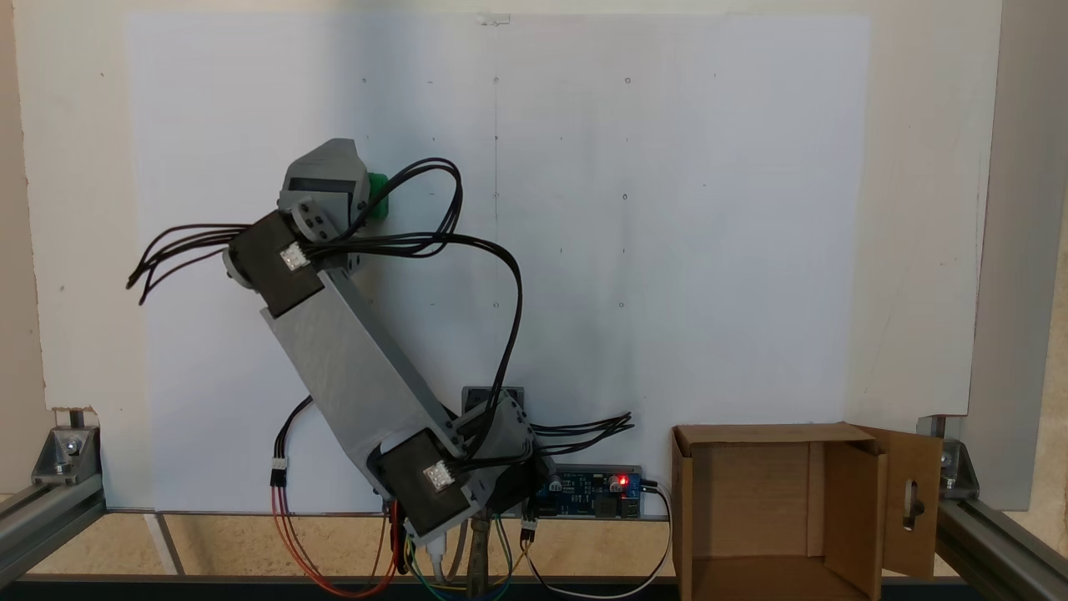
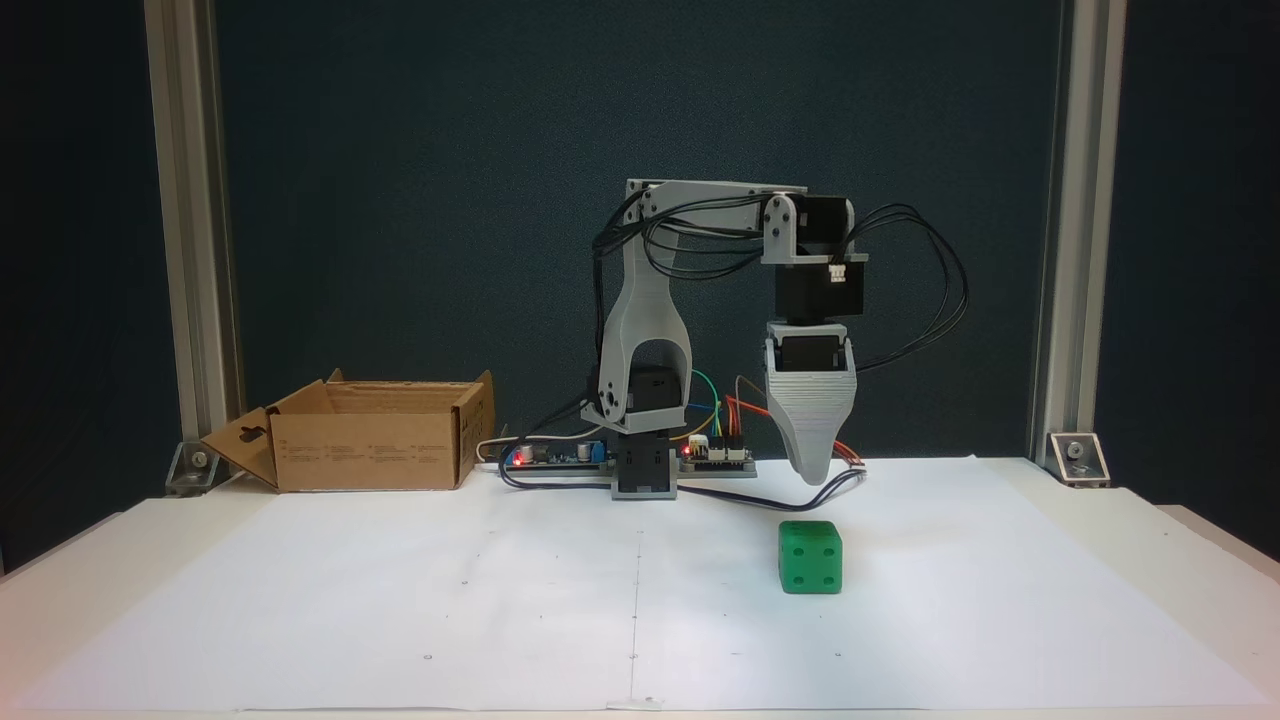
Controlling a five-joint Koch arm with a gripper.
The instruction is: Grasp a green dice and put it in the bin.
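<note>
The green dice sits on the white paper, right of centre in a fixed view, showing a face with several pips. From above, a corner of the dice pokes out beside the gripper body. My gripper points down at a slight tilt, its tip hanging a little above and behind the dice, not touching it. Its jaws line up one behind the other, so their gap is hidden. Seen from above, the gripper is a grey hood. The bin, a brown cardboard box with its flaps open, stands at the far left; from above the bin is at lower right.
A circuit board with a red light and loose coloured wires lies beside the arm's base. Aluminium frame posts stand at the table's back corners. Black cables loop off the wrist.
</note>
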